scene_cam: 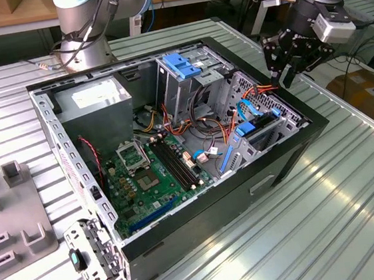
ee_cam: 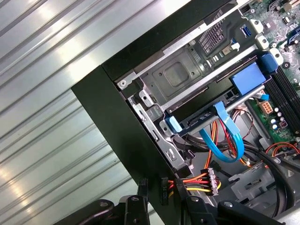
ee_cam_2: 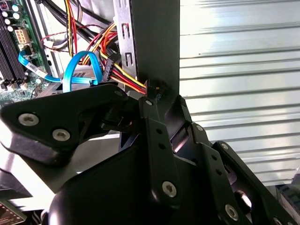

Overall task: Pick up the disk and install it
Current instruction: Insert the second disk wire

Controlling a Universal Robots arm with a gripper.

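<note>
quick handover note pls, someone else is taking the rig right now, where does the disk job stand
Gripper: hangs above the computer case, over its corner at the exterior view's right, apart from the disk.
Disk: lies in the drive bay just inside that end of the case, between its blue side rails, also seen in the first wrist view. A blue cable loops up beside it.
Done: the disk is off the table and in the bay.
Left: I cannot tell whether it is pushed fully home or plugged in, so check that.
</note>
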